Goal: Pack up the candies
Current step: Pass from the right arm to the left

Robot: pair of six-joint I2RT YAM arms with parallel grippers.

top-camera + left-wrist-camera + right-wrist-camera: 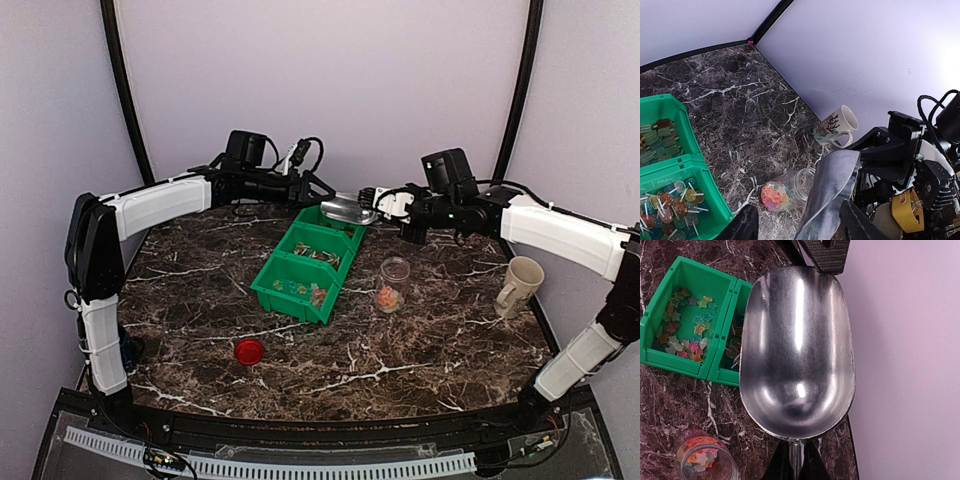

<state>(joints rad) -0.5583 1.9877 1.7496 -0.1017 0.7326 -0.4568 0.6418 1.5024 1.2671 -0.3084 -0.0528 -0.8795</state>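
Candies (690, 330) in green bin (675, 364), right tool (796, 460) clenched on scoop (797, 350), left tool (801, 222) released astride its tip

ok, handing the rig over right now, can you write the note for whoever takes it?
Right tool: shut on the handle of the silver metal scoop, held empty above the far end of the green plastic divided bin.
Left tool: open, fingers either side of the scoop's rim in its wrist view; contact unclear.
Candies: most small coloured candies lie in the bin; some sit in the bottom of the clear glass jar, upright right of the bin. Round red lid lies on the table, off the jar.
Done: first candies in the jar.
Left: probably more scoops, then the lid.
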